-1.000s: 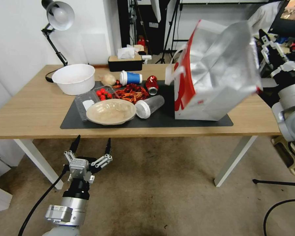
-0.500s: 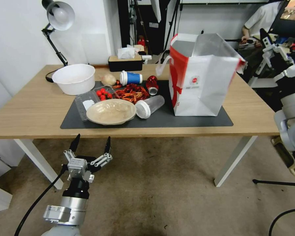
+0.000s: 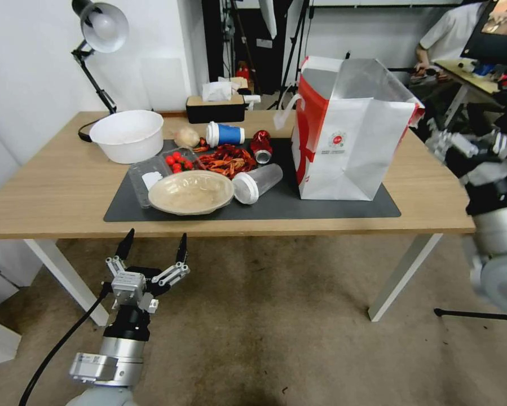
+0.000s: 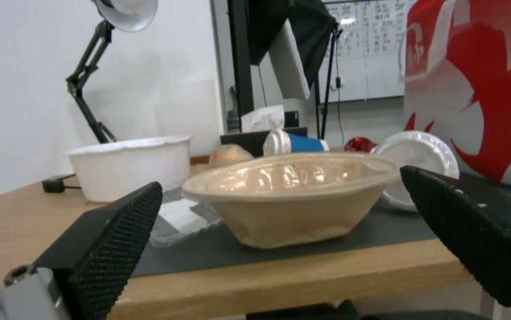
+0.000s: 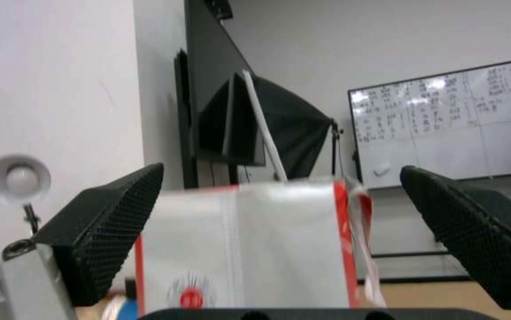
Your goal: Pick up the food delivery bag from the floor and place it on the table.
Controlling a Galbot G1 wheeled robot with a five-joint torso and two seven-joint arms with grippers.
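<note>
The food delivery bag (image 3: pixel 349 146) stands upright on the dark mat (image 3: pixel 332 210) at the right part of the table (image 3: pixel 50 192), its foil-lined mouth open upward and a white strap hanging at its red side. My right gripper (image 3: pixel 470 148) hovers just off the table's right edge, apart from the bag. In the right wrist view this gripper (image 5: pixel 280 171) is open, with the bag (image 5: pixel 267 244) beyond the fingers. My left gripper (image 3: pixel 151 248) is open and empty, at about tabletop height before the table's front edge. The left wrist view shows the bag's red side (image 4: pixel 480 89).
Left of the bag the mat holds a beige bowl (image 3: pixel 191 192), a tipped clear cup (image 3: pixel 257 183), a red can (image 3: pixel 261 145), crayfish, tomatoes and a blue cup (image 3: pixel 225 134). A white tub (image 3: pixel 127 135), a tissue box and a desk lamp (image 3: pixel 98 34) stand behind. White table legs flank the carpet.
The bag was tilted in the air over the mat; it has settled upright on it. My right gripper has let go and drawn back down to the right. The left arm barely shifted.
</note>
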